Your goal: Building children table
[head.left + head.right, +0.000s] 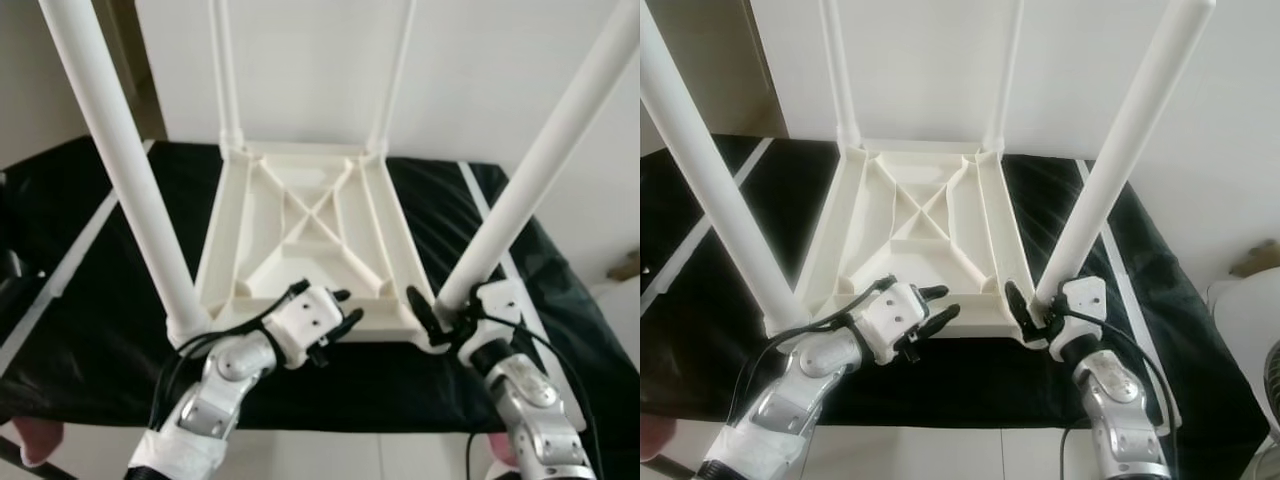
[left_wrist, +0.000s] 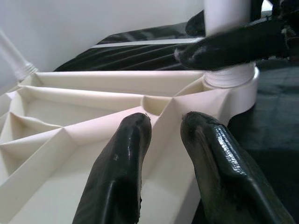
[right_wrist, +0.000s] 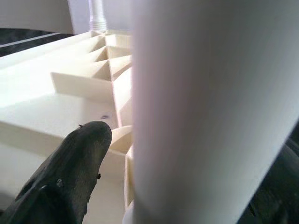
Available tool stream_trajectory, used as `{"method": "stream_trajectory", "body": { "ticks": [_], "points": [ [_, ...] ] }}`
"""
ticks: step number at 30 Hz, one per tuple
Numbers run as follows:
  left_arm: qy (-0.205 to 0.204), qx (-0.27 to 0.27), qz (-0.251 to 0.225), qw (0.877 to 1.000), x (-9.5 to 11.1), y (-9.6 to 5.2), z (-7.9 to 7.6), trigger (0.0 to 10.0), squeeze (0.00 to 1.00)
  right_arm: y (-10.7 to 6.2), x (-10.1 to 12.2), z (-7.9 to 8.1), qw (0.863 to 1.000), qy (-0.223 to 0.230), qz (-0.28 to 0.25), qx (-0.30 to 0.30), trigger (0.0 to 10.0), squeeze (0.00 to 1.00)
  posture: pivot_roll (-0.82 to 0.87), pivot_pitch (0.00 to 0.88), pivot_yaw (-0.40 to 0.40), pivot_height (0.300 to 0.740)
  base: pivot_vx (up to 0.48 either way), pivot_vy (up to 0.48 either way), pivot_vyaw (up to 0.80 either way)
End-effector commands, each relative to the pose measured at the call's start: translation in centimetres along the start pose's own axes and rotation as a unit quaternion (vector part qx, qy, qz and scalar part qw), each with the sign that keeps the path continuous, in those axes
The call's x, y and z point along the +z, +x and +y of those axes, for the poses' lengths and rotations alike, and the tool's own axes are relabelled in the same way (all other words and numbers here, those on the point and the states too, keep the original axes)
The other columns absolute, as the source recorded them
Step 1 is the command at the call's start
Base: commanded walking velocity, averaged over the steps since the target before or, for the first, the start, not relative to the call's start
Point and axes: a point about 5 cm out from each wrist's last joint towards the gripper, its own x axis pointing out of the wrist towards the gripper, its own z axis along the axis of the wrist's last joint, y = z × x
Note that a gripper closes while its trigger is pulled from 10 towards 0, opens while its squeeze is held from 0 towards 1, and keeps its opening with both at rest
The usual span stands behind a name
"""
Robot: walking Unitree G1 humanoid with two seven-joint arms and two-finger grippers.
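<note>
Here, an upturned white table top (image 1: 300,235) on black cloth (image 1: 90,330).
Right gripper (image 1: 437,318) stands open around the near-right leg (image 1: 530,170); left gripper (image 1: 340,318) hovers parted, empty, at the near edge.

White wall (image 1: 300,60) behind; black sheet (image 1: 90,330) (white stripes) covering surface

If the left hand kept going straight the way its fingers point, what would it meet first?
Most likely the near right leg at its socket, where the right hand is open around it. The left hand hovers over the tabletop underside, fingers slightly apart, aimed at that corner; depth is uncertain.
</note>
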Motion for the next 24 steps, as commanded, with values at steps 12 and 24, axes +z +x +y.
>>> {"method": "stream_trajectory", "body": {
  "ticks": [12, 24],
  "points": [
    [0.004, -0.026, -0.017, 1.0, 1.0, 1.2, -0.3, 10.0, 0.0, -0.3, -0.3, -0.8, 0.999, -0.021, 0.004, 0.04, 0.0, 0.0, -0.12, 0.073, 0.007, 0.74, 0.0, 0.0, 0.0],
    [0.006, -0.025, -0.014, 1.0, 1.2, 1.0, -0.1, 10.0, 0.0, -0.3, -0.6, 0.4, 1.0, 0.018, 0.016, -0.013, 10.0, 0.0, -0.11, 0.091, 0.001, 0.74, 0.0, 0.0, 0.0]
  ]
}}
